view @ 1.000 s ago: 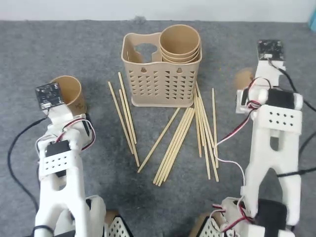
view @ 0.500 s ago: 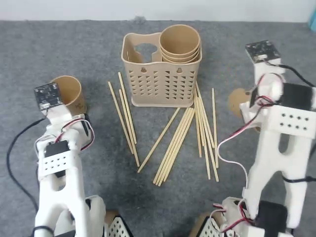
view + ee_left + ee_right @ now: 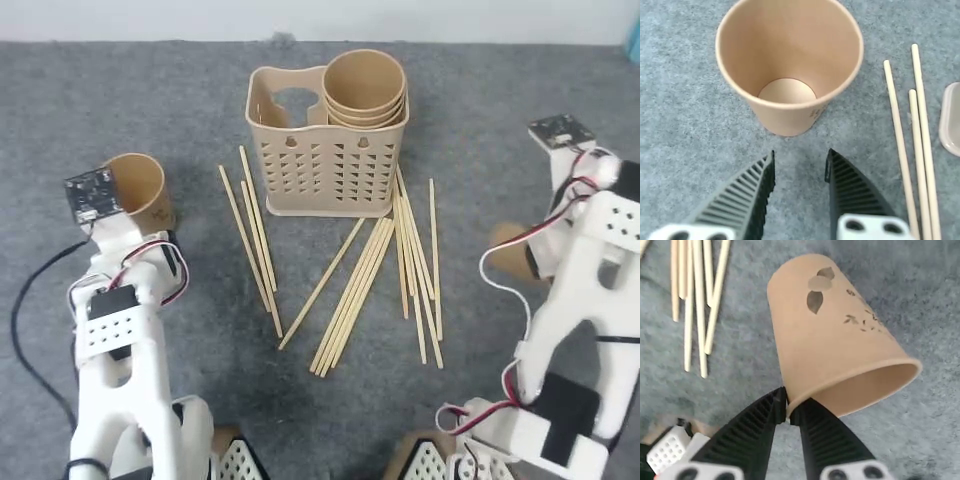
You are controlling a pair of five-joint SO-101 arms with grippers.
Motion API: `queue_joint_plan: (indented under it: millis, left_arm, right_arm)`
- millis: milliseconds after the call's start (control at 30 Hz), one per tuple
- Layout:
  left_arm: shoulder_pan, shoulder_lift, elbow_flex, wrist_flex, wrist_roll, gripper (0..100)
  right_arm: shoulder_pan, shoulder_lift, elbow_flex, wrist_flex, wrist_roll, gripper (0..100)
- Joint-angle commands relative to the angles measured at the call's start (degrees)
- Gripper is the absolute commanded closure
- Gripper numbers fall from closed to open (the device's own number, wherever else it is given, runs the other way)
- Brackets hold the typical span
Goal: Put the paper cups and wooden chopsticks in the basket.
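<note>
Stacked cups (image 3: pixel 364 88) are filling the basket's (image 3: pixel 320 175) right compartment; its left compartment is standing open from above. Chopsticks (image 3: pixel 352 290) are cluttering the tabletop (image 3: pixel 180 80) in front of it. Bare surface is surrounding the upright paper cup (image 3: pixel 140 185) near the left edge.

paper cup (image 3: pixel 507 255) mostly behind the right arm (image 3: pixel 600 240), basket (image 3: pixel 951 117) fully on the tabletop
</note>
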Motion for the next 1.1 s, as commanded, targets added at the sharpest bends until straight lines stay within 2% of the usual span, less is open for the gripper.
queue_joint_plan:
  millis: [0,233,433,567,767,1067]
  left_arm:
    - [-0.18,-2.11,-0.31,-1.05,-0.35,84]
    - [-0.18,-2.11,-0.31,-1.05,-0.35,84]
    - [-0.18,-2.11,-0.31,-1.05,-0.35,84]
    - [-0.18,-2.11,-0.31,-1.14,-0.35,84]
    - [-0.26,-2.11,-0.31,-1.14,-0.35,84]
    - [-0.26,-2.11,-0.31,-1.23,-0.35,84]
  right_arm:
    - [1.71,0.22,-0.09,2.59,2.81,99.1]
    - [-2.42,6.11,2.81,2.59,8.09,98.9]
    - [-9.45,10.15,1.85,2.42,8.0,98.7]
    - [-15.34,9.98,-0.18,2.24,1.58,94.6]
    - [-23.08,9.89,-3.43,2.33,-2.9,73.8]
    - [-24.13,7.69,-12.92,2.51,-8.18,73.2]
